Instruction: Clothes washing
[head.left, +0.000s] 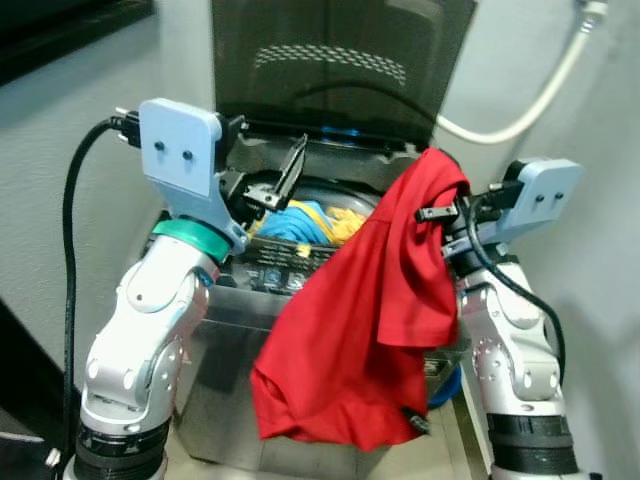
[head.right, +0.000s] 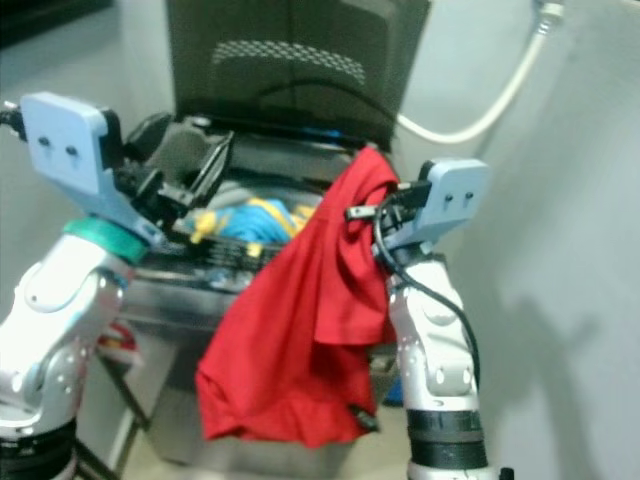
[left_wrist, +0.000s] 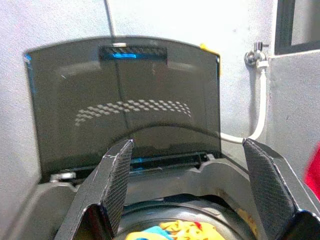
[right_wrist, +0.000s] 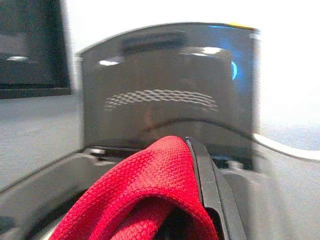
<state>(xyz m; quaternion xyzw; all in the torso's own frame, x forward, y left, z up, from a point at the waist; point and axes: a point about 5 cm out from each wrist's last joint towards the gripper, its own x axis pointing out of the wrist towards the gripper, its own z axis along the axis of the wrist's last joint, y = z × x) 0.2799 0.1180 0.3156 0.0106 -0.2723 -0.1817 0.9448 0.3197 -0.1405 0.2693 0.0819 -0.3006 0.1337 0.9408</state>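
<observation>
Grey walls frame a washer (head.left: 250, 300), lid (head.left: 340, 60) up, clothes (head.left: 300, 220) already inside. Right gripper (head.left: 437, 213) pinches a red shirt (head.left: 360, 330) hanging at 3 o'clock of the drum, not loaded yet; left gripper (head.left: 280, 180) spread, empty.

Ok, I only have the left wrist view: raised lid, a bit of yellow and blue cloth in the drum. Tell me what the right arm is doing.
Observer: The right claw is shut on a red shirt, held up at the washer's right front corner.
Operator: Say how the shirt hangs.
Observer: Most of it drapes down outside, over the washer's front panel, not in the drum.
Operator: Give me my left claw's place from above.
Observer: The left claw is open, over the drum's left side above the blue and yellow laundry.
Operator: Report anything behind the washer.
Observer: A pale hose runs along the wall to its right.
</observation>
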